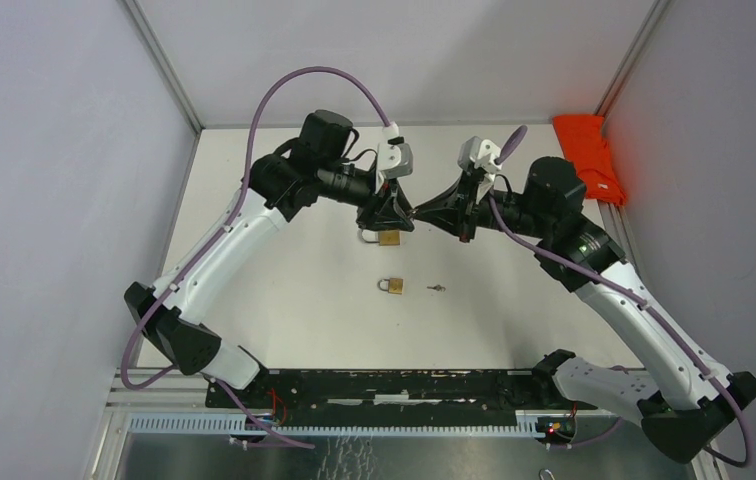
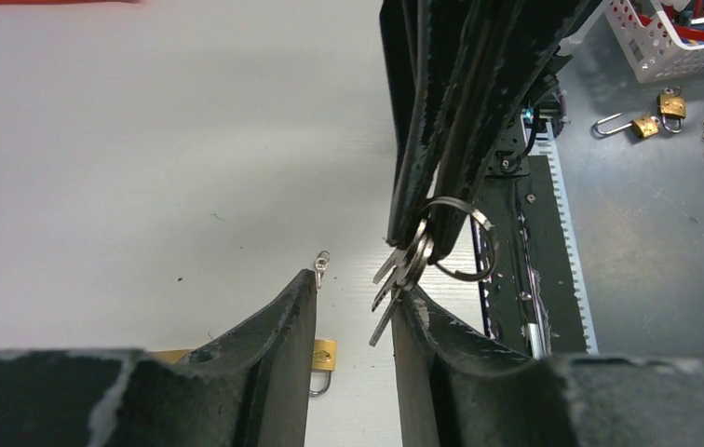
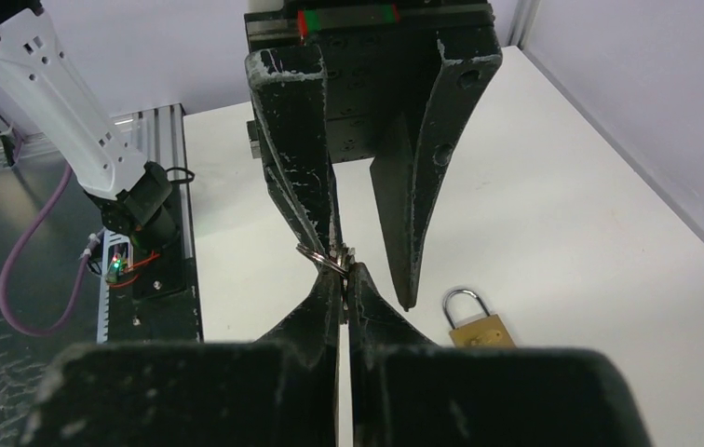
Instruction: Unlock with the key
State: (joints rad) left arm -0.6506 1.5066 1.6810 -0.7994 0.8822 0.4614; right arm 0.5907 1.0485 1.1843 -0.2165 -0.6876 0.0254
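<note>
Closest to the lens, at the bottom of the right wrist view, the right claw [image 3: 341,270] is pinched shut on a ring of keys [image 2: 409,265]. The bunch dangles from its tips near the middle of the frame. The left claw [image 2: 356,287] faces it with its fingers parted. The keys hang in that gap, close against one finger, but it is not gripping anything that I can see. In the overhead view both claws meet tip to tip just above the centre of the frame.

A brass padlock [image 1: 389,239] lies on the counter [image 1: 294,300] right under that meeting point. From the right wrist view its shackle looks seated in the body, though the angle is poor, so I would only say it is probably locked. A second padlock [image 1: 392,286] sits a little lower in the overhead frame, with a loose key [image 1: 437,288] just to its right. Neither is touched.

As for progress, the keys are picked up and held in the air, and that seems to be all that is done. No key is in a keyhole and neither claw holds a padlock. What is left, by my reckoning, is nearly everything. One key has to be singled out, a padlock steadied, the key slid in and turned, and the shackle popped.
</note>
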